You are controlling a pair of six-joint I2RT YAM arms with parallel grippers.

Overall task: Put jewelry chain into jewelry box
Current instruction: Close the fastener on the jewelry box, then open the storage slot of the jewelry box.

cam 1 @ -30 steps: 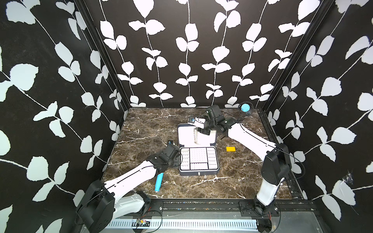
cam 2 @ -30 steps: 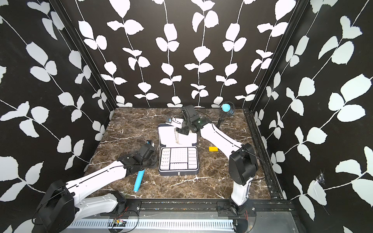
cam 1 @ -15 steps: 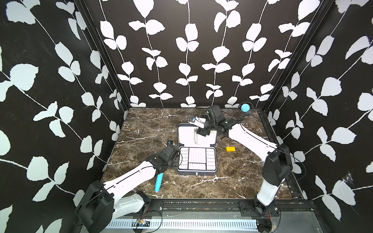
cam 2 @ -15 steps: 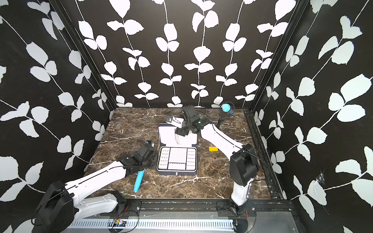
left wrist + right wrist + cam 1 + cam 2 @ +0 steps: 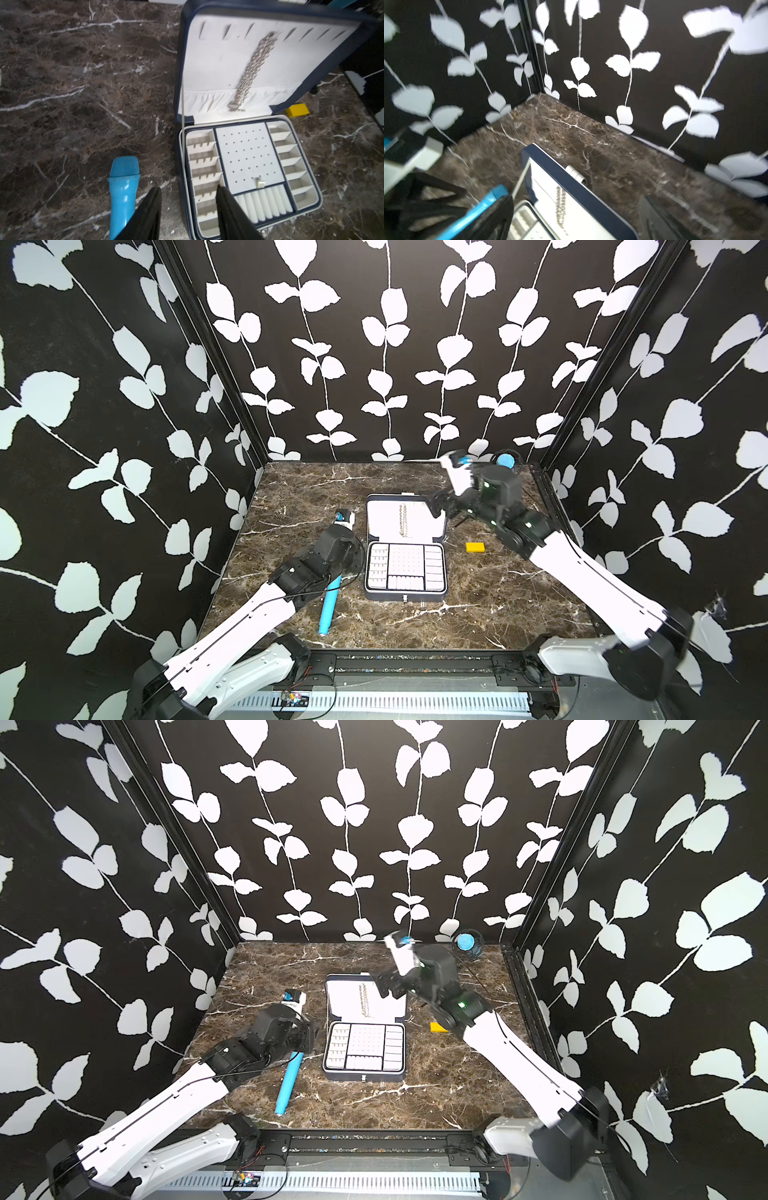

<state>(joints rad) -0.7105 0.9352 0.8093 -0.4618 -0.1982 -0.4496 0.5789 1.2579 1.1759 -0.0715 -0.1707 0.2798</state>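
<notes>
The jewelry box (image 5: 405, 596) stands open mid-table, its lid (image 5: 399, 1006) leaning back. The jewelry chain (image 5: 403, 520) (image 5: 365, 1000) hangs down the lid's white lining, and its lower end reaches the gathered pocket in the left wrist view (image 5: 254, 68). My right gripper (image 5: 440, 506) (image 5: 388, 986) is open and empty beside the lid's far right corner, with the chain (image 5: 560, 207) below it. My left gripper (image 5: 188, 188) is open astride the tray's left wall (image 5: 180, 158). One of its fingers is over the tray and the other over the table.
A blue toy microphone (image 5: 330, 605) (image 5: 123, 187) lies on the marble left of the box, under my left wrist. A small yellow block (image 5: 475, 547) sits right of the box. A round blue object (image 5: 505, 459) sits at the back right corner. Patterned walls close three sides.
My right gripper has opened wide and drawn back to the right off the lid, leaving the chain hanging on the lining. My left gripper has widened slightly at the box's left edge.
</notes>
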